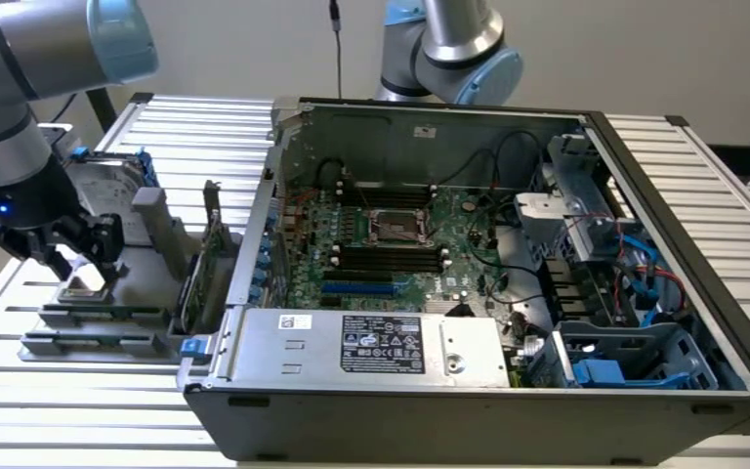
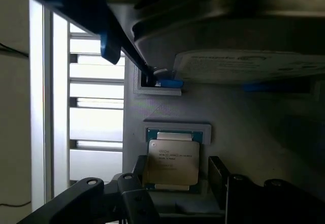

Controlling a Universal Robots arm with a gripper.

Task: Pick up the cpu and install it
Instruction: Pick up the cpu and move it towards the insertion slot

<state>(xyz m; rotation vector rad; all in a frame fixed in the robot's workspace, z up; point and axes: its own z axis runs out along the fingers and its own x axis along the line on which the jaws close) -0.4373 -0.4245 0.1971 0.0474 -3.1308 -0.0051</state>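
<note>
The claw (image 1: 85, 266) of a Universal Robots arm (image 1: 17, 147) hangs low just outside the open computer case (image 1: 479, 410), off the case's side wall at the exterior view's left. Its two dark fingers (image 2: 218, 176) are parted and stand one on each side of the cpu (image 2: 172, 162). The claw has hold of nothing. In the wrist view one finger looks close against the chip's edge and the other stands a little clear, though whether either touches cannot be told.

The cpu lies flat, silvery lid up, in a shallow pocket of a grey fixture (image 1: 153, 269). The fixture rests on the slatted metal surface (image 1: 62, 391) beside the case, and the chip is not yet lifted. A silver hard drive (image 1: 102, 181) in a blue bracket sits on the same fixture, also outside the case.

Inside the case, at the middle of the green motherboard (image 1: 460, 210), the square socket (image 1: 401, 227) shows between rows of black memory slots. A second arm (image 1: 460, 54) rises behind the case's far wall.

The chip is likely light, stiff and thin. Its lid looks smooth enough to slip, and its underside is probably delicate. The sound hold appears to be two opposite edges of the rim, squeezed gently and kept level.
</note>
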